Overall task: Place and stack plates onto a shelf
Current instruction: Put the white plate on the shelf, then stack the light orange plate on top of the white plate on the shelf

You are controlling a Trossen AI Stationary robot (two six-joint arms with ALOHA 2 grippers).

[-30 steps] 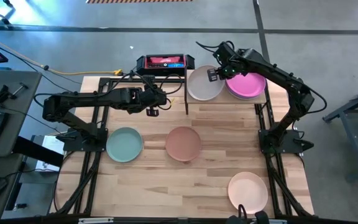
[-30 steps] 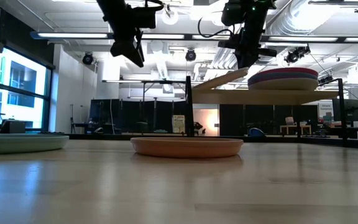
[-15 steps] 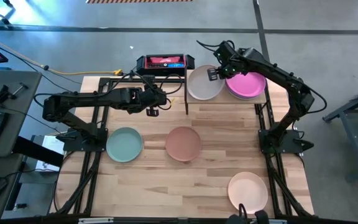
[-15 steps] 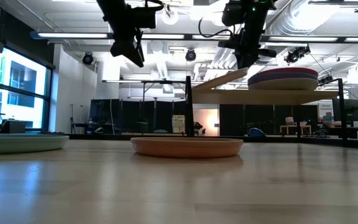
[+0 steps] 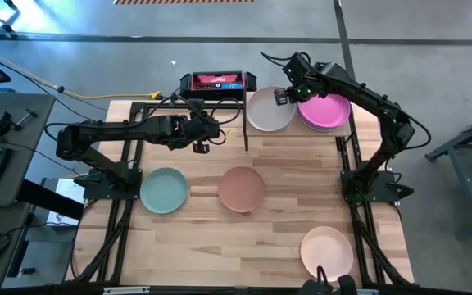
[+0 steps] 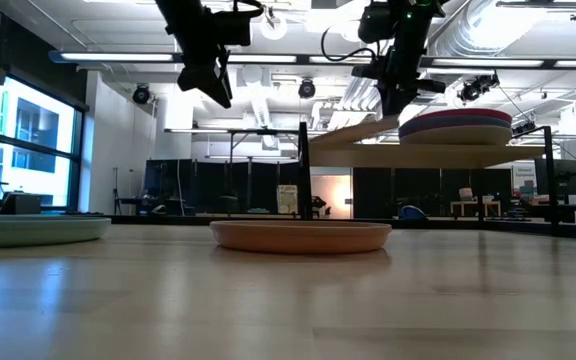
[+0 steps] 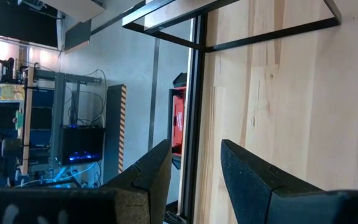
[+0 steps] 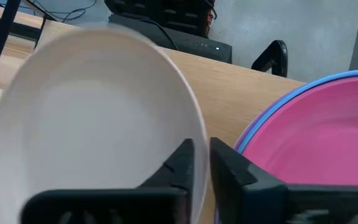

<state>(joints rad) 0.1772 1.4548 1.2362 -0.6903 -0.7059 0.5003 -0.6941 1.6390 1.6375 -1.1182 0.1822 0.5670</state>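
The white plate [image 5: 267,112] is over the left half of the shelf [image 6: 423,156], and my right gripper [image 5: 285,96] is shut on it. On the shelf's right half sits a stack [image 6: 456,126] with the pink plate [image 5: 327,111] on top and a blue rim [image 8: 303,87] under it. The mint plate [image 5: 164,190], the terracotta plate [image 5: 242,188] and a peach plate [image 5: 327,251] lie flat on the table. My left gripper [image 5: 201,138] hangs open in the air left of the shelf's black post [image 5: 246,123]. My right gripper pinches the white plate's rim [image 8: 199,134] on the side next to the pink stack, one finger [image 8: 180,163] on the plate's upper face and the other [image 8: 230,169] outside the rim. It comes from above. The plate is tilted, held edge up [image 6: 388,123], opposite edge [image 6: 320,143] low at the shelf board.
A red and black device [image 5: 217,82] stands past the table's far edge, left of the shelf. The shelf's thin black frame [image 7: 241,38] stands on the tabletop in front of my left gripper. Bare wood lies between the three loose plates [image 5: 220,246].
My right gripper has shifted a little, and the white plate's held edge has come down, so the plate lies less steeply than before. Its low edge has stayed in place.
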